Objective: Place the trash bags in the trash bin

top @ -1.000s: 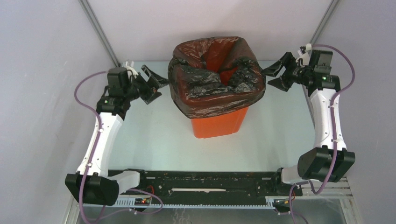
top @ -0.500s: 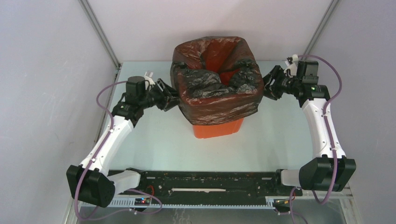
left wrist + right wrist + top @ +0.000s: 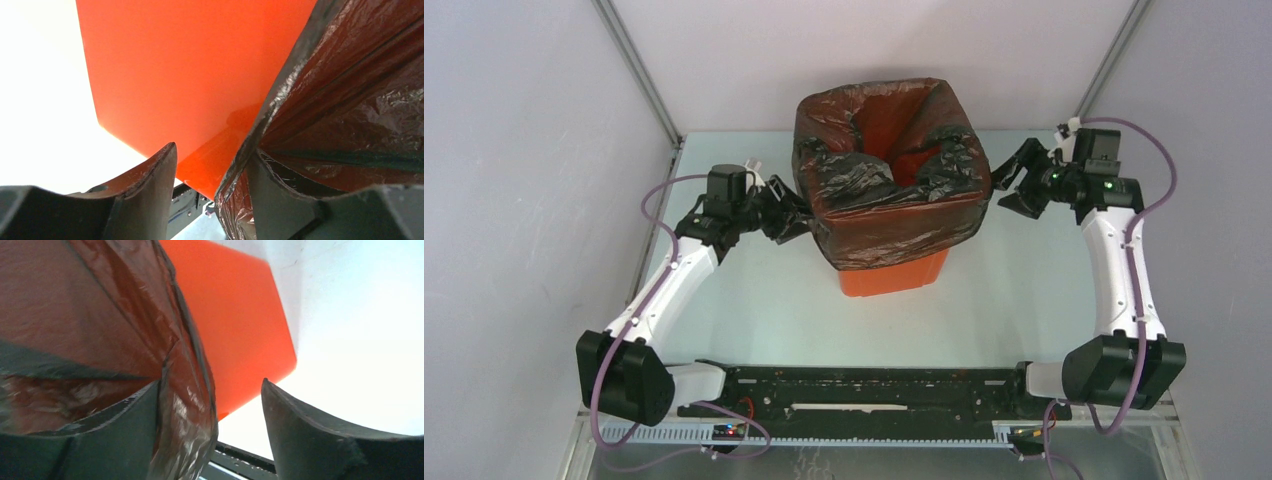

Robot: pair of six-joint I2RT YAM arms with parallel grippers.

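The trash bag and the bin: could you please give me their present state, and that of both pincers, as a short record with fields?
trash bin: orange, upright on the table
trash bag: black film draped over the bin's rim, covering its upper walls; middle sags inside
left pincer: open, at the bag's left side, hem between its jaws
right pincer: open, by the bag's right side; wrist view shows film hanging between its jaws
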